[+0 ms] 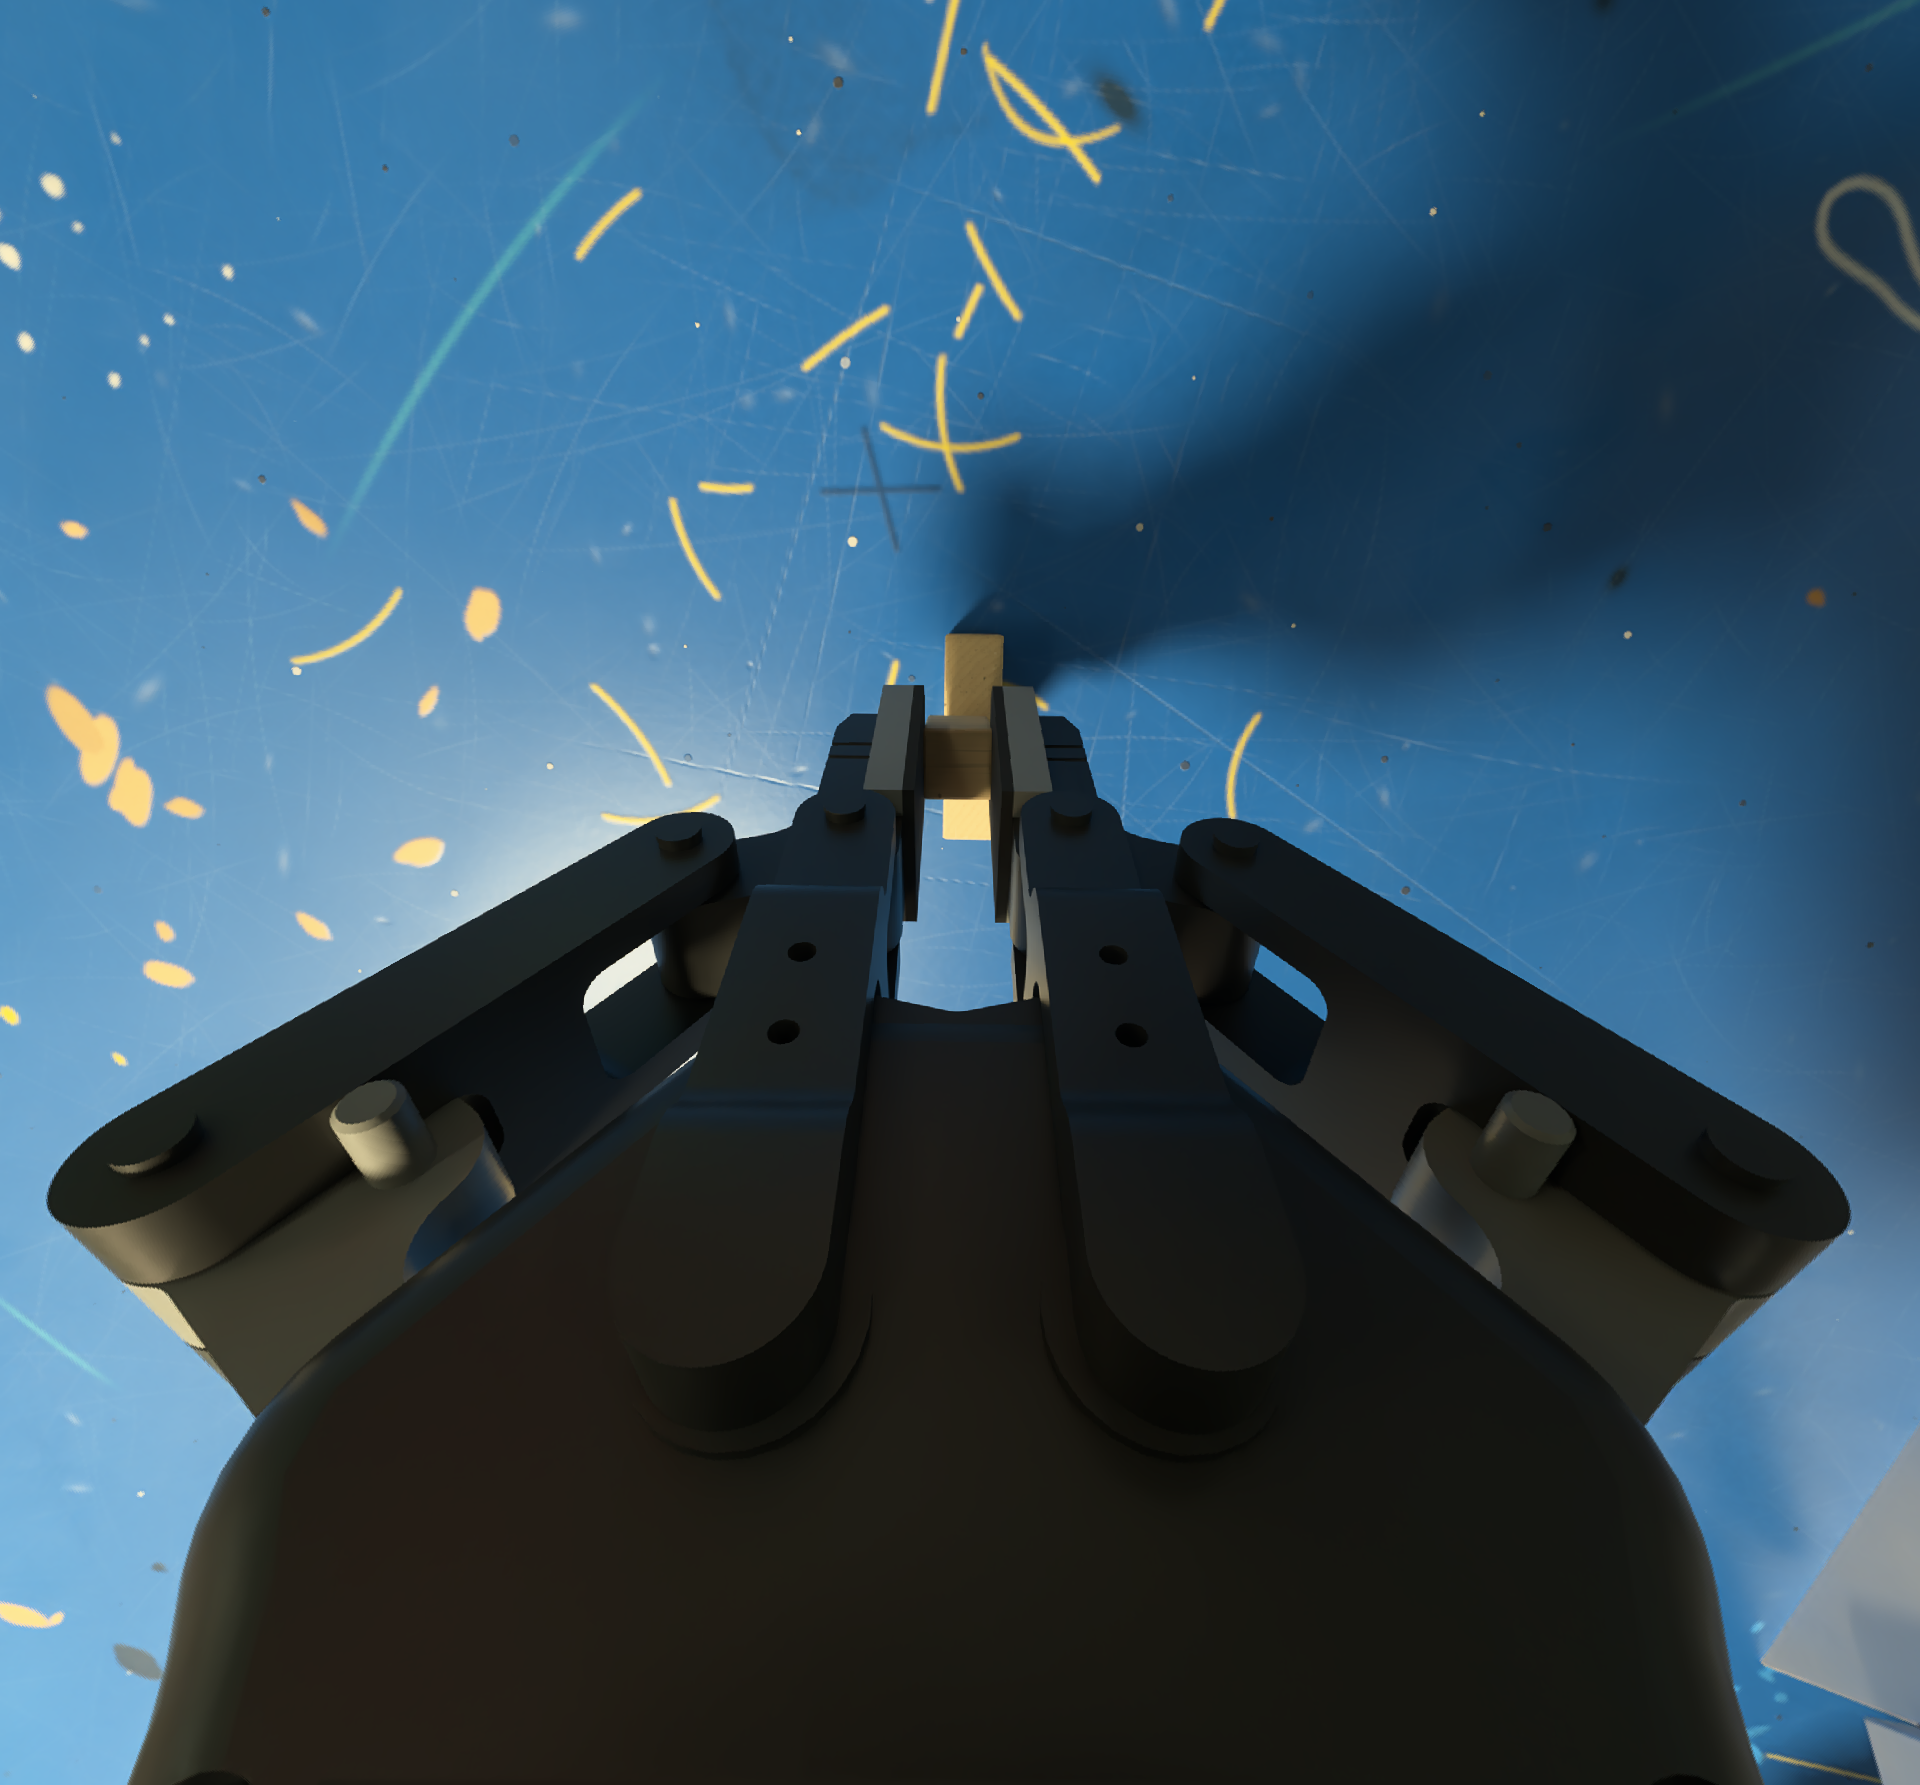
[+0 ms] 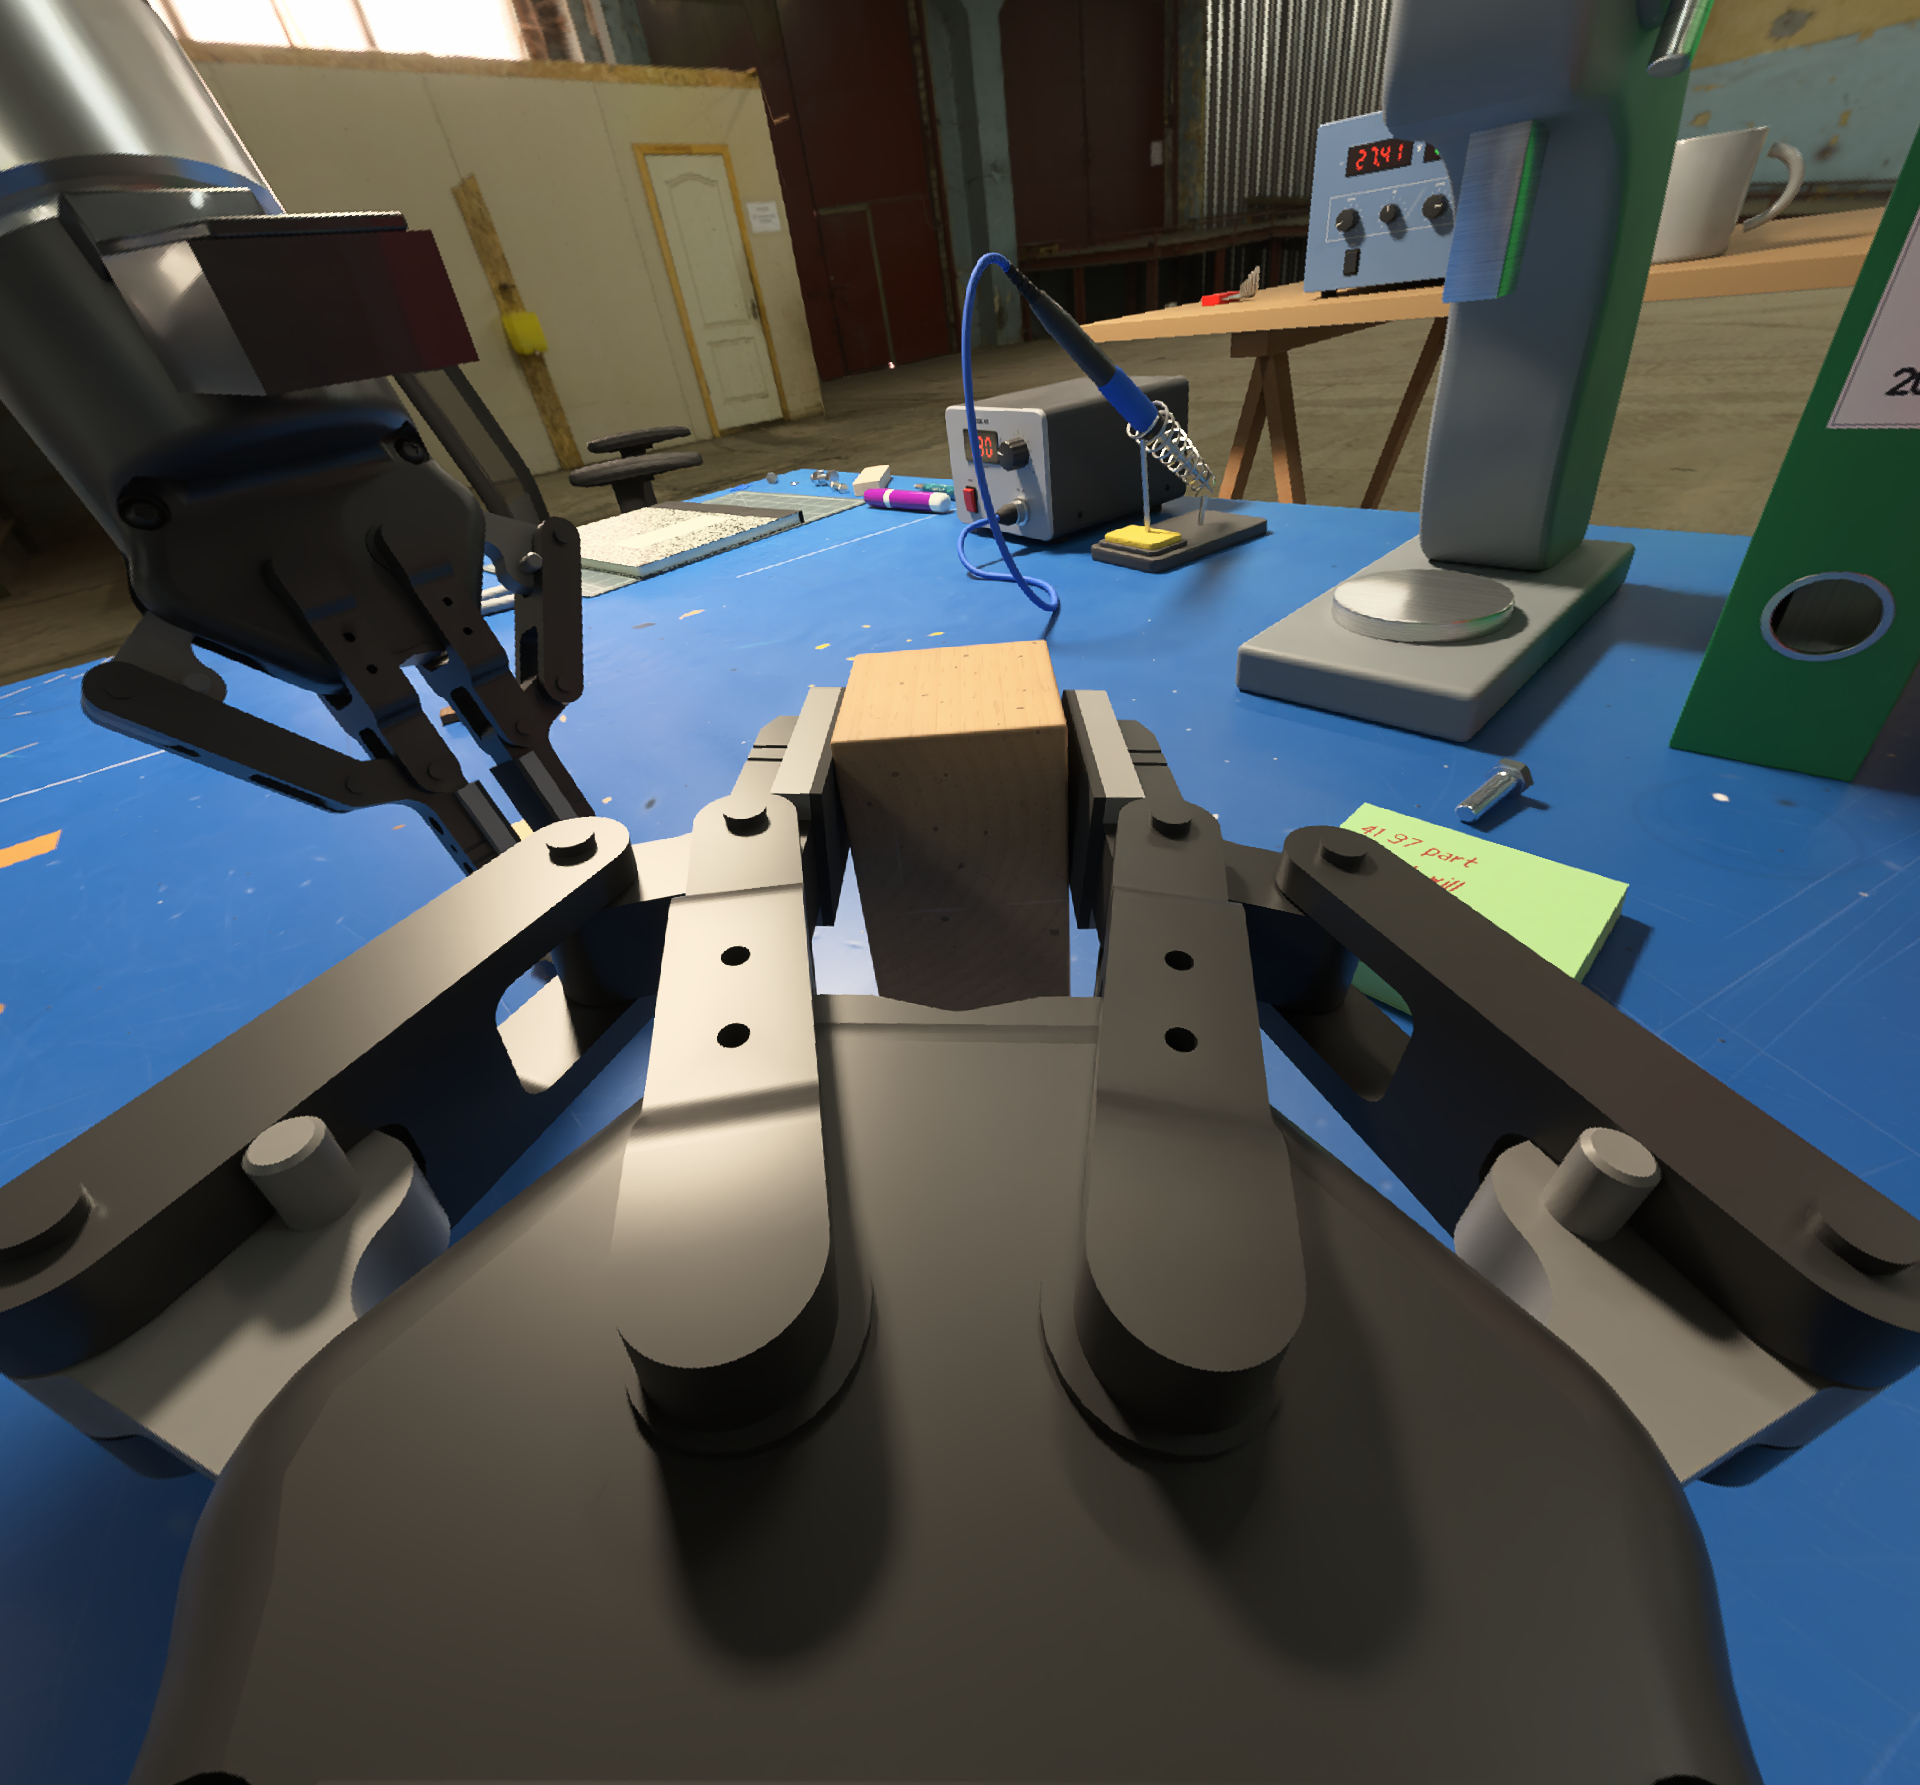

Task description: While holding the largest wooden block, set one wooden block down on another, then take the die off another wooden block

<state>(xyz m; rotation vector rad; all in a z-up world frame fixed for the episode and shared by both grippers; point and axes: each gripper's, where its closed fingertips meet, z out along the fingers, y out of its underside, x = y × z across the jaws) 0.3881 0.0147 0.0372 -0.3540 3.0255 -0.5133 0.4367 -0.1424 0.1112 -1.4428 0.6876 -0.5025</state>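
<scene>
In the left wrist view my left gripper (image 1: 958,727) points down at the blue table (image 1: 416,385) and is shut on a small wooden block (image 1: 956,759). A longer pale wooden block (image 1: 974,670) lies directly beneath it, showing above and below the fingers; I cannot tell whether the two touch. In the right wrist view my right gripper (image 2: 951,727) is shut on the large wooden block (image 2: 951,821), held above the table. The left gripper (image 2: 488,759) shows at the left there, its fingertips hidden behind my right gripper's linkage. No die is in view.
A soldering station (image 2: 1049,457) with a blue cable stands at the back. To the right are a grey stand with a round plate (image 2: 1434,634), a green binder (image 2: 1808,592), a bolt (image 2: 1491,790) and a green note pad (image 2: 1507,888). A notebook (image 2: 675,530) lies at the back left.
</scene>
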